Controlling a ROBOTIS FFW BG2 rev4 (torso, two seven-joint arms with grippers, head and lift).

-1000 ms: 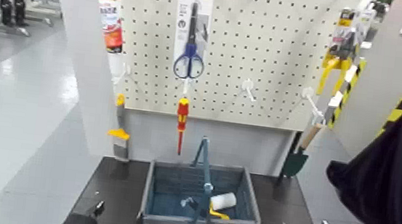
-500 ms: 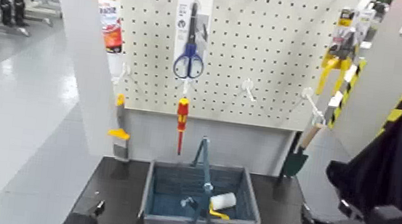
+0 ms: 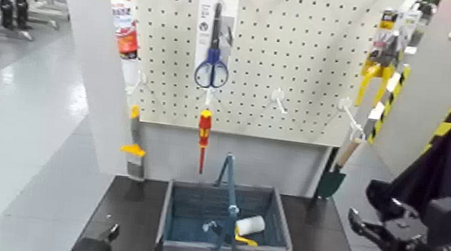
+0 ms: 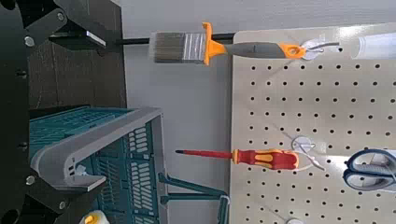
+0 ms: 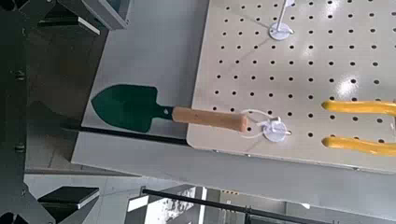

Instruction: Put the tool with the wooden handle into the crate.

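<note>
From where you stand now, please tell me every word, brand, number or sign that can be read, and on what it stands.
No text can be read with certainty.
Scissors card: small dark print, too small to read.
Red-and-white package: large lettering, too blurred to read.
Card above the yellow handles: print too small to read.

Black arms (image 3: 436, 243) with blocky segments, round silvery screws (image 4: 61, 16) and angular, tapering black jaws.
</note>
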